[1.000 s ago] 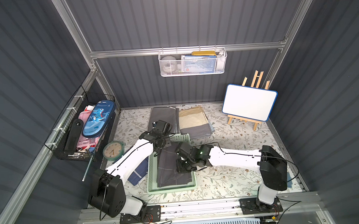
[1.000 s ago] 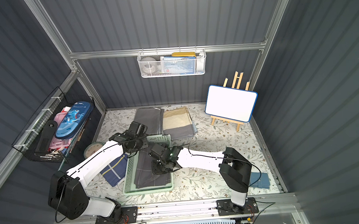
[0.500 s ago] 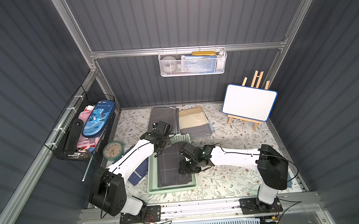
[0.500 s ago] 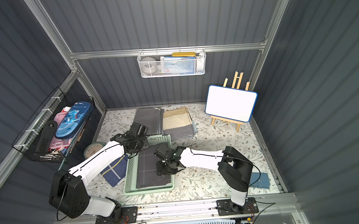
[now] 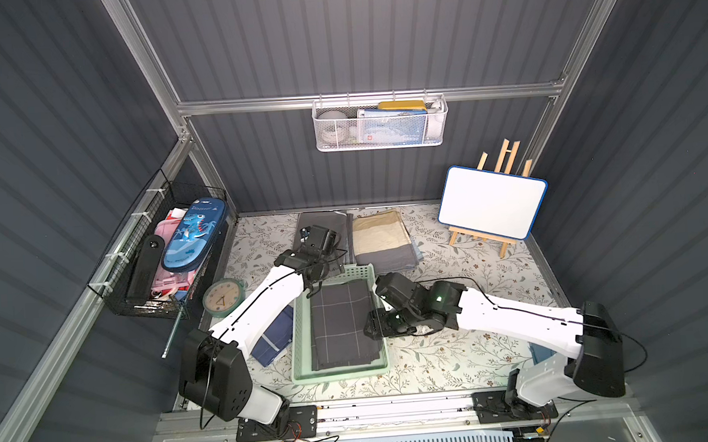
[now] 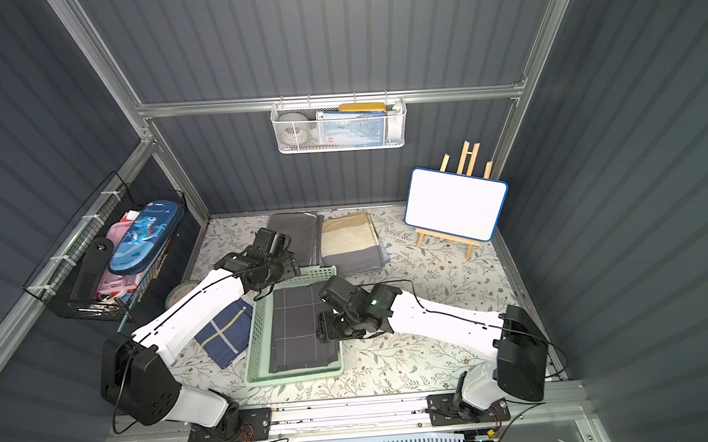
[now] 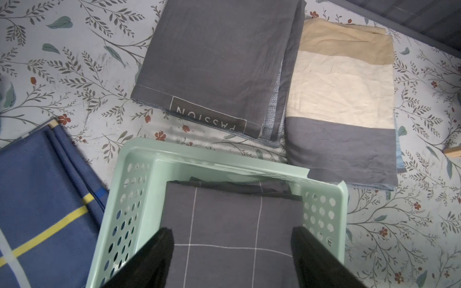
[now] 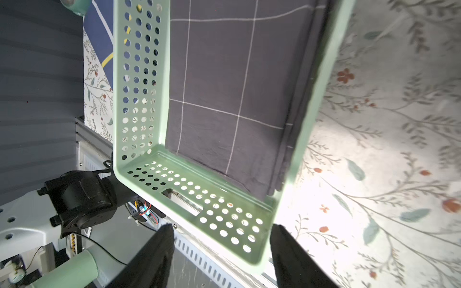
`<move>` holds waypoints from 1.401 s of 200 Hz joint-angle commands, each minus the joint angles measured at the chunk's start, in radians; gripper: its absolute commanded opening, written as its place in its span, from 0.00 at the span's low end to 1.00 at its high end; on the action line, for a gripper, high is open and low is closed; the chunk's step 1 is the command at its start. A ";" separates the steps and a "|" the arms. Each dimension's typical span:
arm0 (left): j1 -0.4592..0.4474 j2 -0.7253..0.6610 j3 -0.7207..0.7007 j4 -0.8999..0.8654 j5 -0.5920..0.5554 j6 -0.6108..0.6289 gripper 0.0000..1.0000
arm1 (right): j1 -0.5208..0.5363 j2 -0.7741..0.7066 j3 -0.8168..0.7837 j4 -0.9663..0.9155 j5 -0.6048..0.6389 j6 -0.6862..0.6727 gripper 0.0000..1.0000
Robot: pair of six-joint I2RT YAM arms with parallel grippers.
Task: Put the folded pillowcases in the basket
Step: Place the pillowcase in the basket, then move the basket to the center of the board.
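The folded grey checked pillowcase (image 5: 341, 326) lies flat inside the mint basket (image 5: 339, 375). Left jaws stand apart over its 12 o'clock end, right jaws apart at 3 o'clock.

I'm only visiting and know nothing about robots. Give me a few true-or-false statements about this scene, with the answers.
1. The checked grey pillowcase lies inside the mint-green basket. True.
2. The left gripper is clamped on the pillowcase. False: its jaws stand open, holding nothing.
3. The whiteboard lies flat. False: it stands propped on a wooden easel.
4. A blue cloth with a yellow stripe lies beside the basket, outside it. True.
5. The right gripper is open. True.
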 commanded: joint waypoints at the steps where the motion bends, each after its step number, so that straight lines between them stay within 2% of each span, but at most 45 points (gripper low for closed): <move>1: 0.004 0.007 -0.003 0.015 0.035 0.018 0.80 | -0.027 -0.046 -0.046 -0.082 0.131 -0.037 0.66; 37: 0.004 -0.023 -0.038 0.052 0.072 0.010 0.80 | -0.116 -0.026 -0.073 -0.042 0.118 -0.066 0.65; 75: 0.004 -0.064 -0.021 0.053 0.044 0.014 0.82 | -0.126 0.162 0.055 -0.069 0.019 -0.111 0.63; 92: 0.004 -0.078 -0.014 0.064 0.049 0.019 0.82 | -0.129 0.226 0.057 -0.030 0.013 -0.112 0.61; 111: 0.004 -0.086 -0.016 0.090 0.059 0.029 0.82 | -0.143 0.287 0.057 -0.006 -0.035 -0.115 0.54; 127: 0.004 -0.086 -0.019 0.111 0.062 0.040 0.83 | -0.149 0.318 0.081 -0.056 -0.041 -0.114 0.36; 142: 0.004 -0.082 -0.022 0.136 0.071 0.053 0.83 | -0.149 0.298 0.074 -0.083 -0.025 -0.106 0.22; 167: 0.004 -0.071 -0.036 0.185 0.095 0.077 0.83 | -0.151 0.230 0.043 -0.154 0.056 -0.095 0.14; 216: 0.004 -0.061 -0.045 0.248 0.123 0.111 0.83 | -0.177 0.059 -0.088 -0.312 0.131 -0.065 0.11; 246: 0.004 -0.037 -0.049 0.294 0.159 0.125 0.83 | -0.264 -0.045 -0.184 -0.391 0.173 -0.070 0.13; 280: 0.004 0.004 -0.058 0.343 0.201 0.130 0.83 | -0.348 -0.018 -0.123 -0.520 0.313 -0.104 0.17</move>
